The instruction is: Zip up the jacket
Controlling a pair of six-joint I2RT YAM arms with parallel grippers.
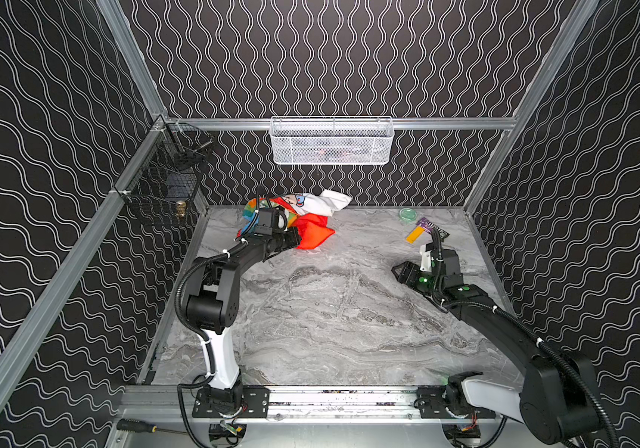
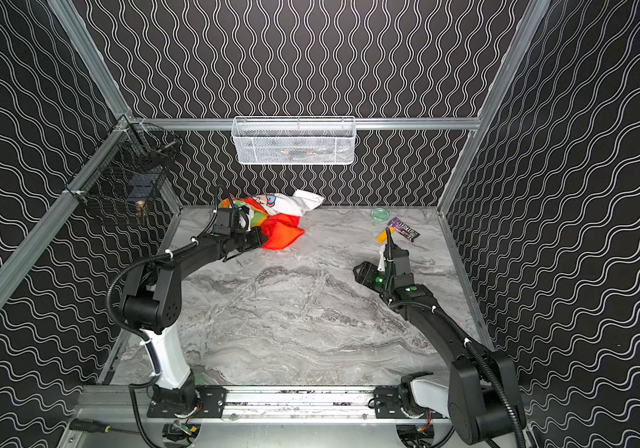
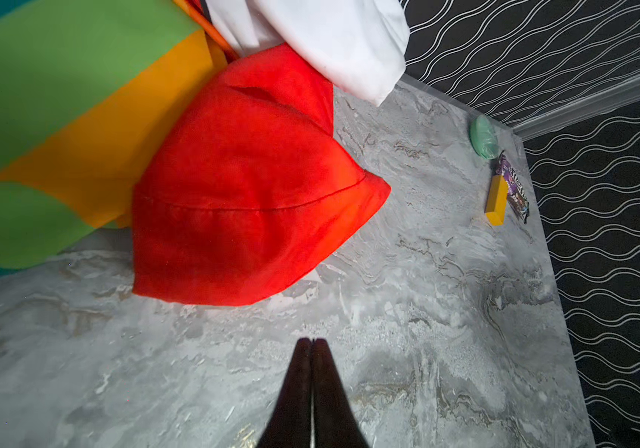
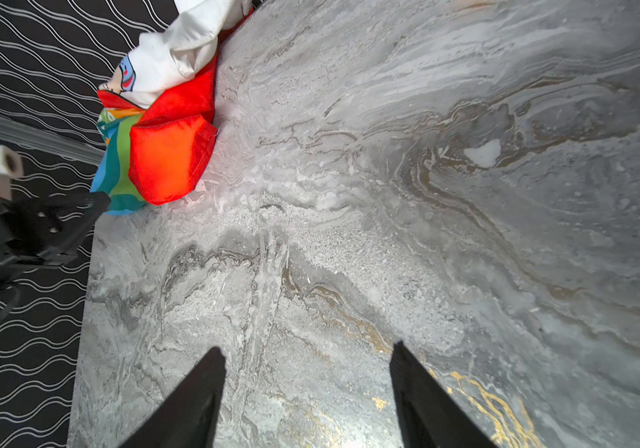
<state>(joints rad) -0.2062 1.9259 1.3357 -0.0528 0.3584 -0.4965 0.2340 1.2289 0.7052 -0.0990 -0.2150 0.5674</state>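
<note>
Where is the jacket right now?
In both top views the jacket lies crumpled against the back wall, left of centre, below the white mesh basket; the left gripper is beside its red hood.

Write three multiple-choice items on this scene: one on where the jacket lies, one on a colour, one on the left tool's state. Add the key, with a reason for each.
1. The jacket lies:
A. bunched at the far edge of the table, left of middle
B. at the table's middle
C. at the near edge

2. The block beside the purple wrapper is:
A. blue
B. yellow
C. white

3. The left tool is:
A. wide open
B. shut on the jacket
C. shut on nothing

Key:
1 A: both top views show it heaped at the far edge.
2 B: it is yellow in the top views and the left wrist view.
3 C: its fingers meet over bare table, with nothing between them.
</note>
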